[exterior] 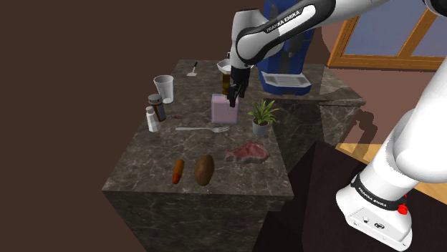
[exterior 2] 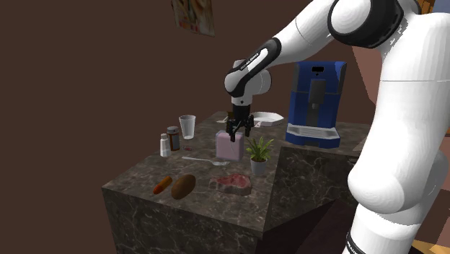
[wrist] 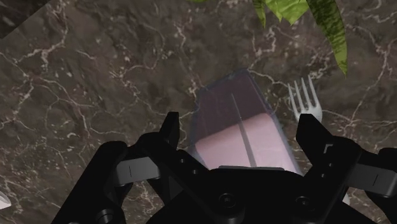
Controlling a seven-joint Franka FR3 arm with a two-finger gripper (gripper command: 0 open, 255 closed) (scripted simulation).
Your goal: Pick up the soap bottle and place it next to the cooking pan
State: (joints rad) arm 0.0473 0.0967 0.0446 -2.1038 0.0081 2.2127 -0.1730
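We see the soap bottle (exterior: 220,109), a pinkish block, standing upright near the middle of the dark marble counter (exterior: 143,165), well apart from every edge; the counter's front edge runs just beyond the potato (exterior: 204,170) and an orange-brown sausage-like piece (exterior: 178,171). To the shoulder view's left of the bottle, bare stone lies open as far as the glass (exterior: 164,87) and the two shakers (exterior: 155,112), which stand near that side's edge. On the other side the potted plant (exterior: 262,114) stands near, and the fork (exterior: 204,129) lies just in front of the bottle with the steak (exterior: 247,152) further forward. The white pan (exterior: 223,66) sits at the back, behind the bottle, beside the blue coffee machine (exterior: 286,64).

The gripper (exterior: 235,97) hangs directly over the bottle, pointing down; in the wrist view its fingers (wrist: 168,127) stand wide apart with the bottle's top between them. A strip of stone shows between the bottle and one finger; whether the other touches it we cannot tell. Nothing is clasped.
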